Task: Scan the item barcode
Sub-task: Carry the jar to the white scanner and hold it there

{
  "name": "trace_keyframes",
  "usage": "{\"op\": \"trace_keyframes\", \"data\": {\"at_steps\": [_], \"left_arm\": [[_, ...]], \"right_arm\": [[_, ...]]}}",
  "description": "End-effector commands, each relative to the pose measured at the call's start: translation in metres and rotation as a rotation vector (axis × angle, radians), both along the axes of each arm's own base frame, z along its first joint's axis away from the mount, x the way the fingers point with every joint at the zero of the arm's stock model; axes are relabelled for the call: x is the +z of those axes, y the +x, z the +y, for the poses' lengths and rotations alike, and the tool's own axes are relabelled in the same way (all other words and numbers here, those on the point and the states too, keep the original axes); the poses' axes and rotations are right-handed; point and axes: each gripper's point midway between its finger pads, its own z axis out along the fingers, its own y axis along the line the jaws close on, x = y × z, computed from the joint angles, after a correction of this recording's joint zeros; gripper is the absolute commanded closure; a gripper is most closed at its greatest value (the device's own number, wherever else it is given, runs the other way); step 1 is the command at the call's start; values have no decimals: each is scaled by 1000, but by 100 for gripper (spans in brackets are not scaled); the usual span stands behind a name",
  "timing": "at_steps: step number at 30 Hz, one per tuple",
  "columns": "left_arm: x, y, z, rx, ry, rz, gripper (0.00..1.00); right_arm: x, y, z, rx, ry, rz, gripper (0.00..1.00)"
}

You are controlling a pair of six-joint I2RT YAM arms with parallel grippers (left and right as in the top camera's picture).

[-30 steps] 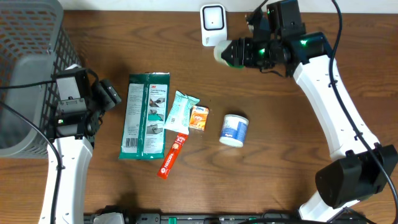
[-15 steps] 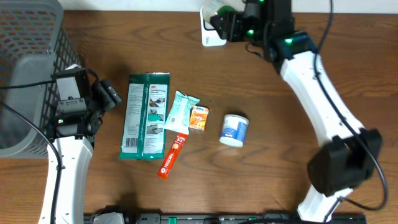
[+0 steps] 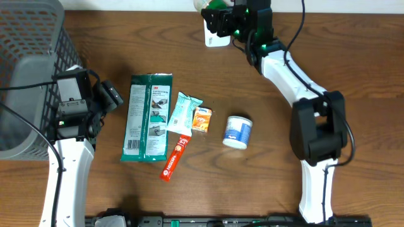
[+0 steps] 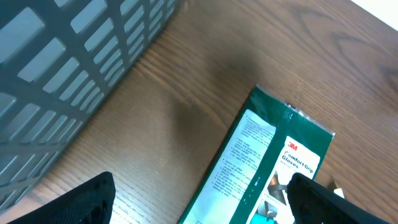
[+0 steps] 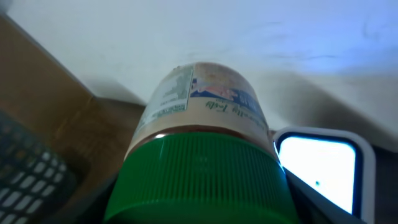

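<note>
The item is a bottle (image 5: 205,99) with a green ribbed cap and a printed label, and my right gripper (image 5: 199,202) is shut on it around the cap. From overhead, the bottle (image 3: 209,7) is at the table's far edge, over the top left of the white scanner (image 3: 216,36). My right gripper (image 3: 223,17) is just right of it. The right wrist view has the scanner's bright face (image 5: 320,168) just right of the bottle. My left gripper (image 3: 110,96) stands open at the left, beside a green glove pack (image 3: 147,118).
A grey mesh basket (image 3: 25,75) fills the left edge. Mid-table lie a teal packet (image 3: 183,113), a small orange packet (image 3: 202,119), a red tube (image 3: 175,157) and a white tub (image 3: 238,132). The left wrist view has the glove pack (image 4: 267,168) and basket wall (image 4: 62,74).
My right arm has swung left and toward the back edge, carrying the bottle from in front of the scanner to over its top left. The left arm has not moved.
</note>
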Motion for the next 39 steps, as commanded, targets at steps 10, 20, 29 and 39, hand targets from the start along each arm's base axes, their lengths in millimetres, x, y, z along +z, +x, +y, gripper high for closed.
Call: {"op": "trace_keyframes", "data": {"at_steps": [10, 20, 29, 39], "left_arm": [[14, 3, 4, 16, 10, -34, 12], [14, 3, 4, 16, 10, -34, 12], [14, 3, 4, 16, 10, -34, 12], [14, 3, 4, 16, 10, -34, 12]], "right_arm": [[-60, 36, -26, -50, 13, -53, 99], [-72, 44, -39, -56, 33, -95, 99], [-57, 43, -34, -24, 60, -154, 99], [-58, 42, -31, -24, 48, -158, 99]]}}
